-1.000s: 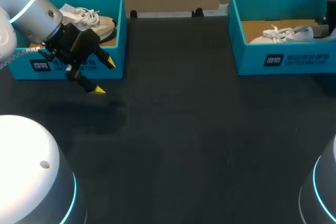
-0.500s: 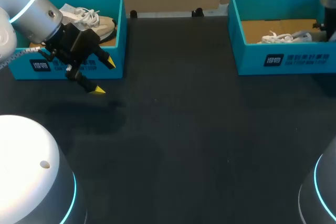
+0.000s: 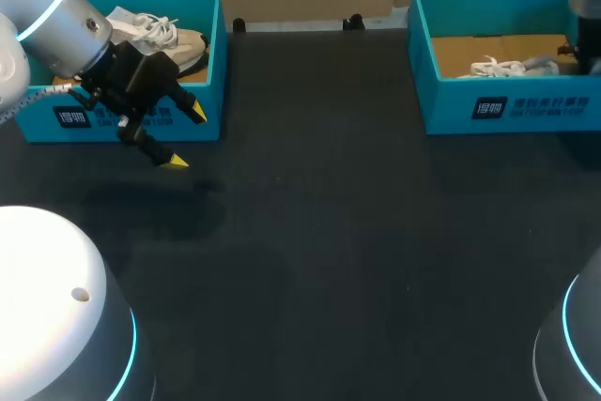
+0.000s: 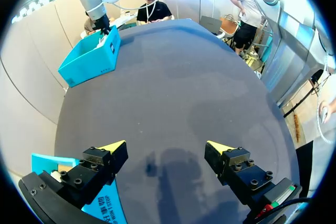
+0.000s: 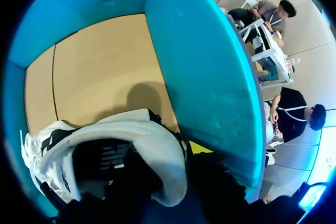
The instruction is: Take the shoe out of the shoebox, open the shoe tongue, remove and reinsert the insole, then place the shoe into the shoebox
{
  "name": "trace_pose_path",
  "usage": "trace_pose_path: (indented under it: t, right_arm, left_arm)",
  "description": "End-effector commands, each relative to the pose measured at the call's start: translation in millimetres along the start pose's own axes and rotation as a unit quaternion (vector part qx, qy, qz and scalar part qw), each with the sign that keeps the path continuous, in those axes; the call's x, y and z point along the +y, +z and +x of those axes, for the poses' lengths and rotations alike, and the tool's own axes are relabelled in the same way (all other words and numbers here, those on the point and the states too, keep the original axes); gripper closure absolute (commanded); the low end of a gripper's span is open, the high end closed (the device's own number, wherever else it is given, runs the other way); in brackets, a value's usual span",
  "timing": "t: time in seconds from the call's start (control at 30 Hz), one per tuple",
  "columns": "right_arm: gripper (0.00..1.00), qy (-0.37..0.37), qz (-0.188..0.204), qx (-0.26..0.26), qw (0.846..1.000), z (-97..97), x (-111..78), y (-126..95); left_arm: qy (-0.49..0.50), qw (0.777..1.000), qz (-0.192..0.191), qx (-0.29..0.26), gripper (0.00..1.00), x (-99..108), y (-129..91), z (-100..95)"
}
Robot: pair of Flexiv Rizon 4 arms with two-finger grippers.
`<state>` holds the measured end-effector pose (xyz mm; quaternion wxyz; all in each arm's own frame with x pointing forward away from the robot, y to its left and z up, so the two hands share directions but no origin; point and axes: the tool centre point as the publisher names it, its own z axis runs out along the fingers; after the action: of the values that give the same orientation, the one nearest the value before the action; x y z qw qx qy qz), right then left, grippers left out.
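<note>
Left wrist view: showed the left gripper (image 4: 170,148) spread wide, its wedge-shaped yellow tips well apart with nothing between them, hanging above the matte dark table (image 4: 173,77). Caught a teal corner of the left shoebox (image 4: 47,163) just beside one black finger block. Showed, far across the table, the right shoebox (image 4: 89,61) with the right arm (image 4: 97,9) dipping into it. Gave only a small sight of the white shoe in that box. Head view: set that gripper in front of the left shoebox's front wall, and added what the wrist missed, a beige shoe (image 3: 174,42) with white laces lying inside that box. Placed the shoe (image 3: 498,68) low in the right shoebox, only its white laces and pale upper showing over the rim, beside the right arm at the box's right end. Right wrist view: put the right gripper (image 5: 195,153) deep inside the right shoebox at the shoe's heel, but could not tell whether clamped on it or loose. Revealed, close up, a rounded, padded white collar around a dark opening, black marking on the shoe's side, a flat tan cardboard floor (image 5: 94,77) with a straight seam, and smooth teal walls.
</note>
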<state>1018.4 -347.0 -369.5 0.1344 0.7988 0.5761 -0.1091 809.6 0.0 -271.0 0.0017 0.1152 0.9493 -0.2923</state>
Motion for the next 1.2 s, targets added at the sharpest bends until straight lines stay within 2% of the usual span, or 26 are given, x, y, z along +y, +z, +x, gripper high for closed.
trace_pose_path:
  t: [0.03, 0.23, 0.5, 0.57, 0.9, 1.07, 1.2]
  right_arm:
    - [0.61, 0.002, -0.004, -0.001, 1.000, -0.2, -3.2, -5.5]
    - [0.57, 0.008, -0.013, -0.003, 1.000, -2.6, -5.5, -17.4]
    - [0.53, 0.014, -0.035, -0.004, 0.999, -12.4, -4.6, -47.2]
    - [0.53, 0.026, -0.037, 0.019, 0.999, -14.5, -5.0, -54.3]
    - [0.52, 0.017, -0.064, 0.057, 0.996, -17.4, -8.9, -91.3]
    - [0.55, -0.019, -0.070, 0.076, 0.994, -11.9, -18.0, -113.2]
    - [0.53, -0.036, -0.077, 0.088, 0.993, -5.8, -32.2, -129.7]
  left_arm:
    - [0.000, 1.000, -0.001, 0.000, 0.00, 0.1, -0.2, 0.4]
    - [0.000, 1.000, -0.001, 0.000, 0.00, 0.1, -0.2, 0.4]
    - [0.000, 1.000, -0.001, 0.000, 0.00, 0.1, -0.2, 0.4]
    - [0.000, 1.000, -0.001, 0.000, 0.00, 0.1, -0.2, 0.4]
    - [0.000, 1.000, -0.001, 0.000, 0.00, 0.1, -0.2, 0.4]
    - [0.000, 1.000, -0.001, 0.000, 0.00, 0.1, -0.2, 0.4]
    - [0.000, 1.000, -0.001, 0.000, 0.00, 0.1, -0.2, 0.4]
